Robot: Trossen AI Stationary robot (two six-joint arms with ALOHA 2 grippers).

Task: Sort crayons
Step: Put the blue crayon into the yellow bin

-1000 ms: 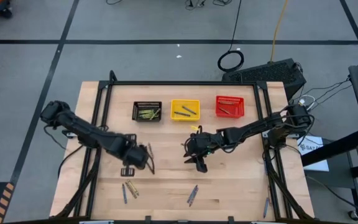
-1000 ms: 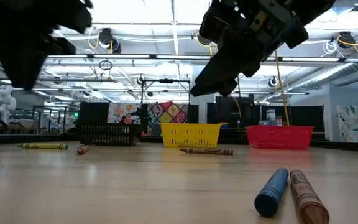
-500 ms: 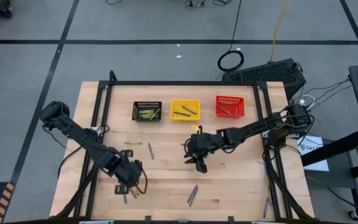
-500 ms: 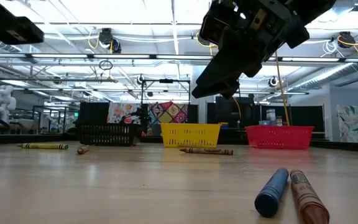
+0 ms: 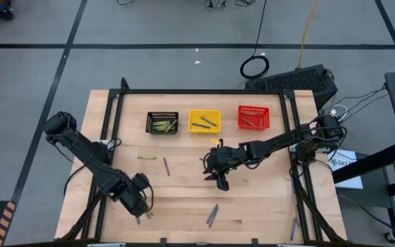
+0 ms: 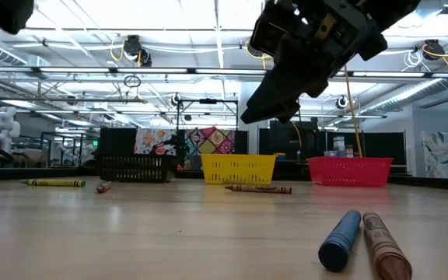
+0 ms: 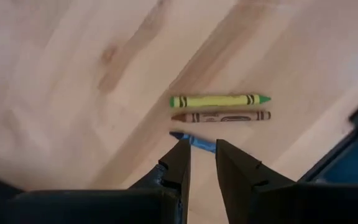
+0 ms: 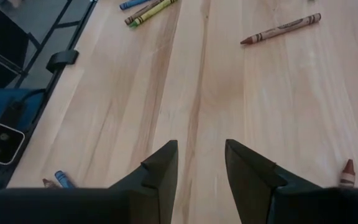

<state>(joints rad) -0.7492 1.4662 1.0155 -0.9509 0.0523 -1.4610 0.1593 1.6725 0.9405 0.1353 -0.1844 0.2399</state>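
Observation:
Three crayons lie side by side near the table's near left edge: olive-yellow (image 7: 219, 99), brownish-red (image 7: 221, 116) and blue (image 7: 194, 142). My left gripper (image 7: 201, 152) hangs over them (image 5: 140, 200), open by a narrow gap, fingertips well above the blue crayon, not touching it. My right gripper (image 5: 218, 175) hovers open and empty above the table's middle (image 8: 201, 155). More crayons lie flat on the wood: an olive one (image 5: 147, 158), a brownish one (image 5: 166, 167) and a pair (image 5: 212, 214).
The black basket (image 5: 162, 123), the yellow basket (image 5: 204, 121) and the red basket (image 5: 253, 117) stand in a row at the far side, each holding crayons. A blue crayon (image 6: 341, 239) and a brown one (image 6: 383, 245) lie close to the near edge. Another crayon (image 5: 293, 228) lies near right.
My left gripper has gone toward the table's near edge and a little left, from beside the brownish crayon to above the three crayons at the near left. My right gripper has kept still. No crayon has moved.

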